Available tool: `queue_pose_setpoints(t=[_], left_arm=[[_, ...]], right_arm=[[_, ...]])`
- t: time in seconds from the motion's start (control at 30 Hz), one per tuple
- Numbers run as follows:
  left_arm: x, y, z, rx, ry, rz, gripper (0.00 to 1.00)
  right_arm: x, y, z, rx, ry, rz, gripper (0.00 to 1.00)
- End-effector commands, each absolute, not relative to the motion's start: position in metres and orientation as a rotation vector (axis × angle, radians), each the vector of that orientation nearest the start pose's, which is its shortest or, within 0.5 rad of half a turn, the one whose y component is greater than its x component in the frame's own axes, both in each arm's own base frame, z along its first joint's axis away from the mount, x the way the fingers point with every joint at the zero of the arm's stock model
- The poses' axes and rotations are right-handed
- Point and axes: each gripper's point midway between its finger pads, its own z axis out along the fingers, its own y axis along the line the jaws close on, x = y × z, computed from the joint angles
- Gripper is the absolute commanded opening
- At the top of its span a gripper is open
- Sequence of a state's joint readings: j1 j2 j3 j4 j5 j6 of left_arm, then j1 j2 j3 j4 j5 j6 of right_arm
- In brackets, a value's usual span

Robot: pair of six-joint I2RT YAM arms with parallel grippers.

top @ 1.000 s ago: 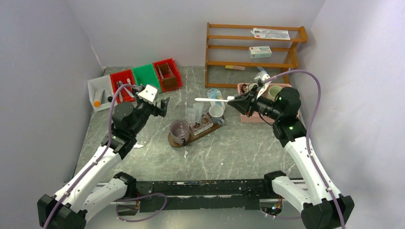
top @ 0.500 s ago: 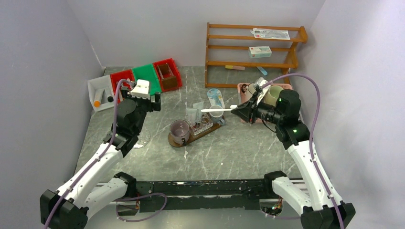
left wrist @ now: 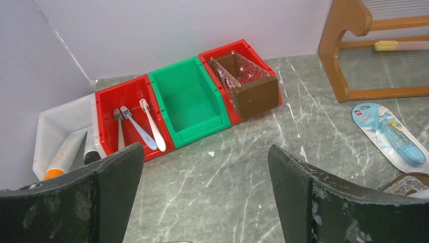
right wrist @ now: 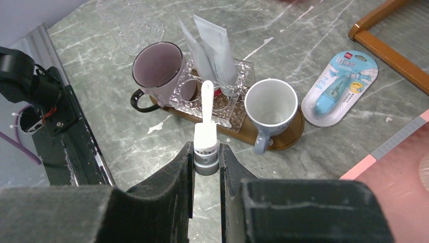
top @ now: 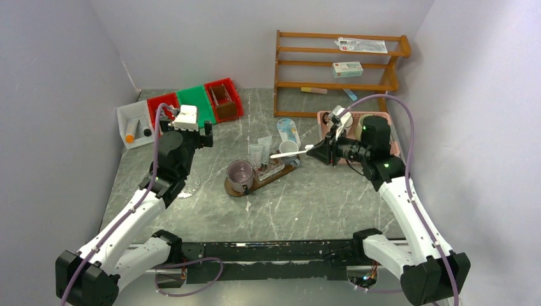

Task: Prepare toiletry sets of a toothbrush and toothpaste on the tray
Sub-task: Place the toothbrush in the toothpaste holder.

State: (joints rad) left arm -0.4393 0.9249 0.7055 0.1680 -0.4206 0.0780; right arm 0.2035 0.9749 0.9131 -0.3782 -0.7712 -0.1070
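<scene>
Right fingers (right wrist: 172,187) clamped on toothbrush (right wrist: 207,109) end, holding it level toward white mug (right wrist: 270,104) on mid-desk tray (right wrist: 297,127) for insertion; left fingers (left wrist: 101,192) wide apart facing far-left-corner red bin (left wrist: 129,119), likely lining up next brush.

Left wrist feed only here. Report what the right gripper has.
Observer: The right gripper is shut on a white toothbrush, gripping it at the head end.
Operator: Say where the brush points.
Observer: Its handle reaches over the tray and seems to hang above the clear holder between two mugs.
Operator: Give me the mugs' contents.
Observer: The purple mug and the white mug both look empty.
</scene>
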Motion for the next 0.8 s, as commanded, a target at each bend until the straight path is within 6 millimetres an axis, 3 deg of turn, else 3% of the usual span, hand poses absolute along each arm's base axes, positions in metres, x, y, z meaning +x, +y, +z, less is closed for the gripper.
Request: queue_pose_setpoints(t=[0.0,0.77], left_arm=[[0.344,-0.072,0.287,0.047,1.591,0.071,0.96],[0.339,-0.071,0.293,0.068,1.567,0.067,0.97]], right_arm=[[0.257,0.175,0.242,-0.805,1.833,0.816,0.0],[0.274,0.197,0.217,-0.834,1.89,0.838,0.0]])
